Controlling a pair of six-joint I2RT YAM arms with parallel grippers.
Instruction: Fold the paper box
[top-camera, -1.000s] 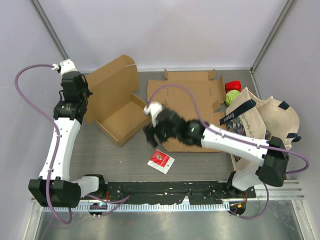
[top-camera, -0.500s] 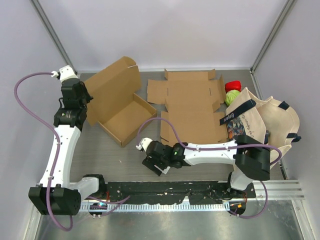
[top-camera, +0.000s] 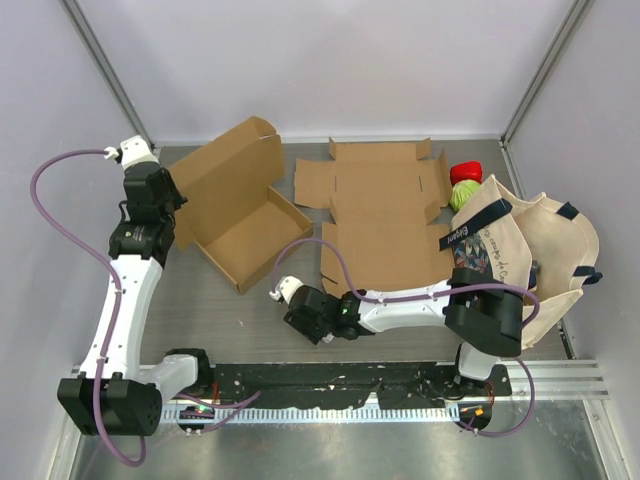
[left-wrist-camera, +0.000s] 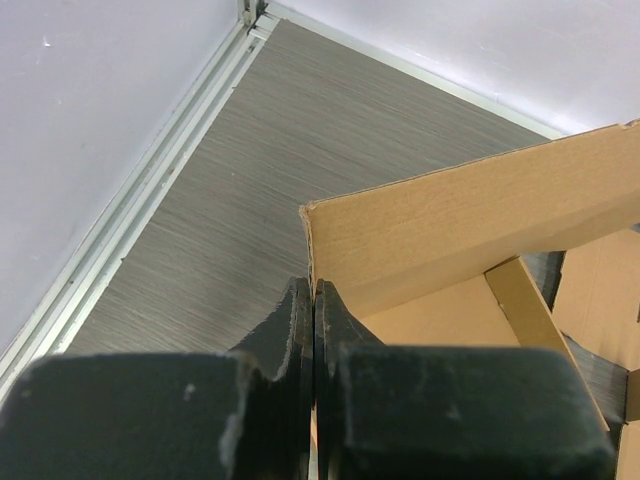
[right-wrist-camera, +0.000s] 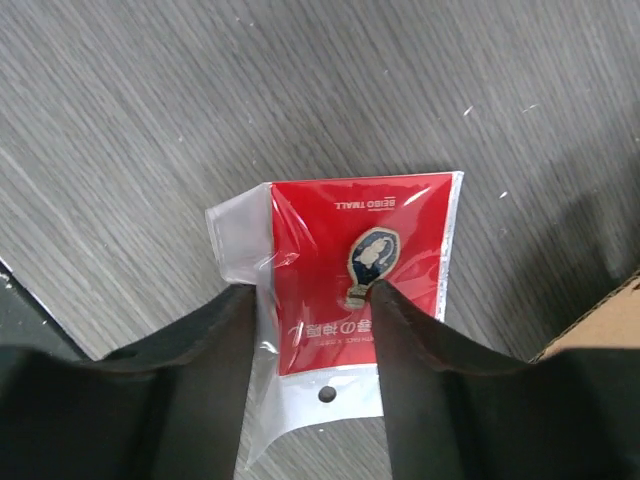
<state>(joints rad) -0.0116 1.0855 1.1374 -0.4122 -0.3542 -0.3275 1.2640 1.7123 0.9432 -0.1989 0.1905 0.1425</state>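
A half-folded brown paper box (top-camera: 240, 215) lies open at the back left of the table. My left gripper (top-camera: 152, 205) is shut on the edge of its left wall, as the left wrist view shows, with the jaws (left-wrist-camera: 314, 292) pinching the cardboard wall (left-wrist-camera: 450, 235). A second flat, unfolded box blank (top-camera: 385, 215) lies in the middle. My right gripper (top-camera: 305, 320) is low at the table's front. In the right wrist view it is open (right-wrist-camera: 312, 290), its fingers straddling a red packet in a clear sleeve (right-wrist-camera: 400, 220) lying flat on the table.
A beige tote bag (top-camera: 520, 240) lies at the right edge. A red and green object (top-camera: 463, 180) sits behind it. The left wall rail (left-wrist-camera: 150, 190) runs close beside the left gripper. The black base rail (top-camera: 330, 380) is just in front of the right gripper.
My right arm swung from over the flat blank down to the table's front and now covers the red packet. My left gripper shifted slightly, and the box's rear flap stands a little lower.
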